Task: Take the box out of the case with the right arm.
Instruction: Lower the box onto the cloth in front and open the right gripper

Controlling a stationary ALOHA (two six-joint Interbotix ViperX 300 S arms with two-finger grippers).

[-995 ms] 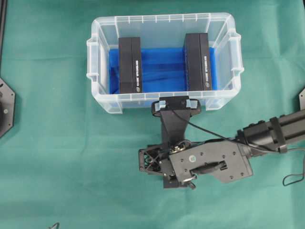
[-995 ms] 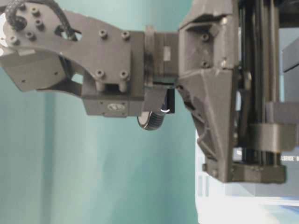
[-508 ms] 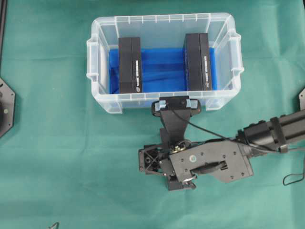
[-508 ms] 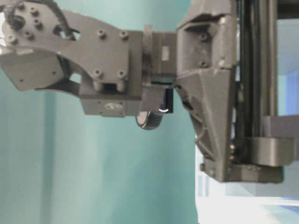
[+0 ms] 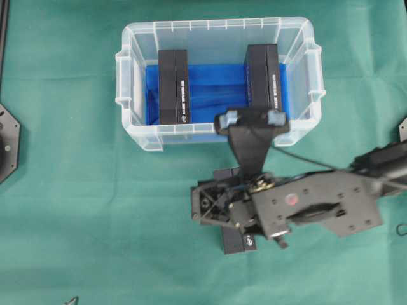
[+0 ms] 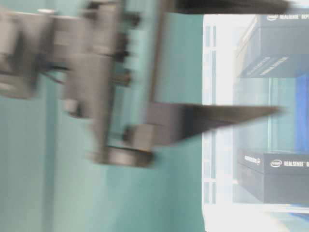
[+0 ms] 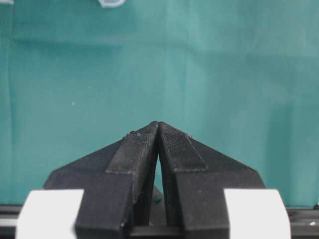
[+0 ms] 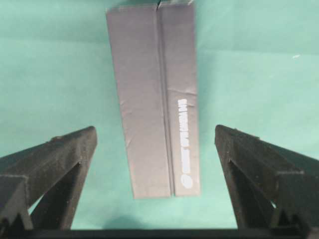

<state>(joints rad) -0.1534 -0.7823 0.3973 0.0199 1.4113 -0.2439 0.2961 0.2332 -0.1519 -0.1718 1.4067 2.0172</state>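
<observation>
Box [image 8: 154, 99] on cloth [image 8: 249, 59] below open right end effector [image 8: 154, 184]

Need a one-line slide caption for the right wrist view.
Right hand open above a black box lying on the green cloth, fingers well apart on either side, touching nothing.

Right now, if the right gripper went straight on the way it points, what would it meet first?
Most likely the black box lying on the green cloth. The right gripper is open, with its fingers either side of the box and apart from it. How far off is unclear.
</observation>
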